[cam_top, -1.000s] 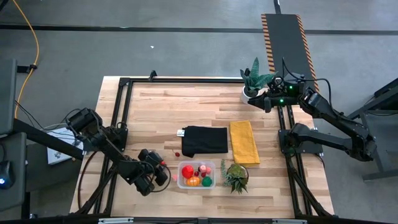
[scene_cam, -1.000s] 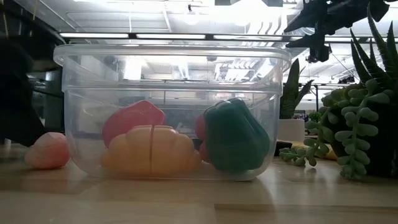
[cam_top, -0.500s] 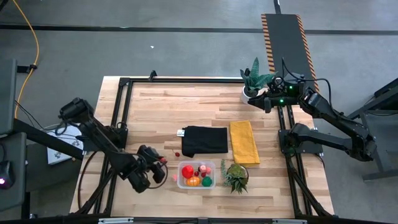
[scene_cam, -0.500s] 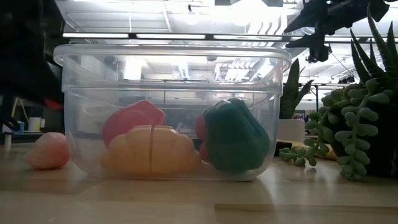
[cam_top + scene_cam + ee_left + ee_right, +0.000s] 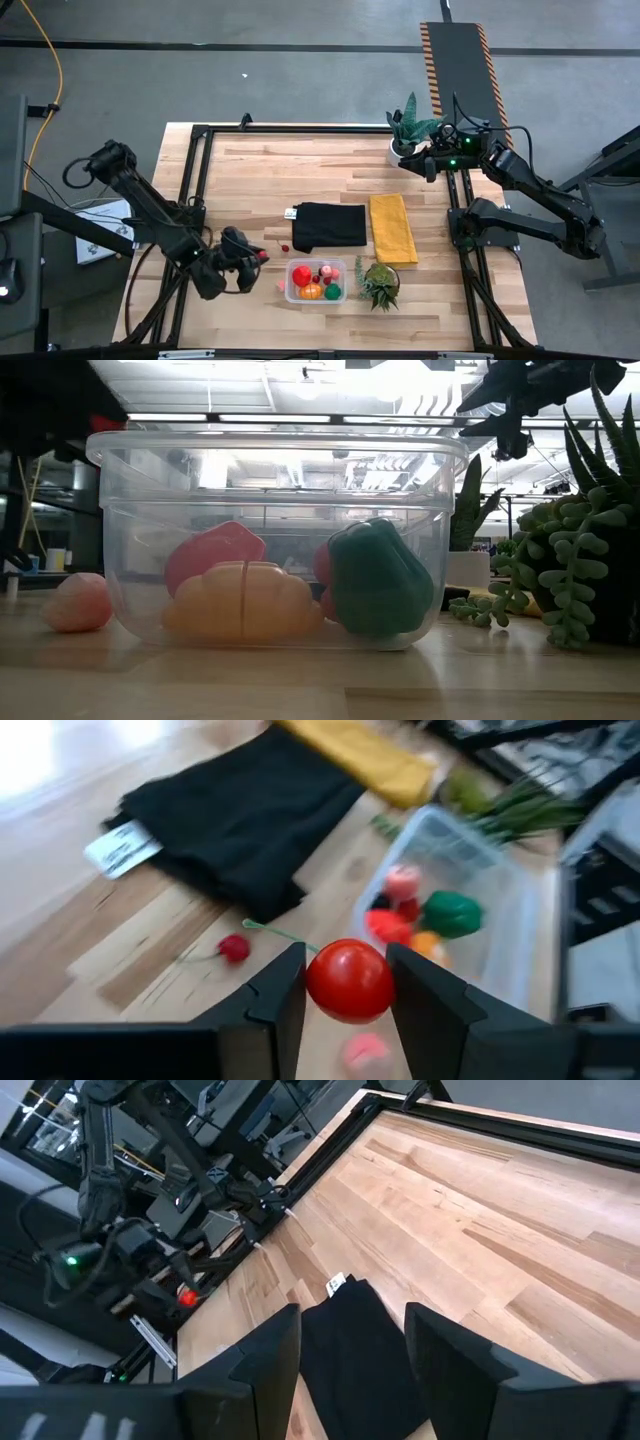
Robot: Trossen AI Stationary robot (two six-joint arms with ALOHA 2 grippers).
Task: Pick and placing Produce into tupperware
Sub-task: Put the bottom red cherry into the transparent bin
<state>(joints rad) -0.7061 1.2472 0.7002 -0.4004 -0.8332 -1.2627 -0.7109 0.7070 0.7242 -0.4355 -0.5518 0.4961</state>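
My left gripper (image 5: 257, 257) hangs above the table just left of the tupperware (image 5: 316, 281) and is shut on a round red piece of produce (image 5: 349, 980). The clear tupperware (image 5: 270, 540) holds a red piece (image 5: 212, 553), an orange piece (image 5: 243, 600) and a green piece (image 5: 378, 580). A pink berry (image 5: 77, 602) lies on the table left of the tub. A small red berry with a green stem (image 5: 233, 948) lies near the black cloth (image 5: 330, 226). My right gripper (image 5: 345, 1345) stands open at the far right by a potted plant (image 5: 410, 128). My left gripper pinches the round red produce by its two opposite sides (image 5: 315, 982) between its two fingers. The fingers (image 5: 283, 992) slant downward from the table's left side toward the tub. The piece is lifted clear of the table.
A yellow cloth (image 5: 392, 228) lies right of the black cloth. A spiky green plant (image 5: 379, 285) stands close against the tub's right side. A black frame rail (image 5: 190, 200) runs along the table's left side, another (image 5: 458, 215) along the right.
My left gripper has risen from near the table top with the red produce still between its fingers, and drawn slightly toward the table's left edge. The piece now hangs clear above the table. The pink berry and the tub have stayed in place.
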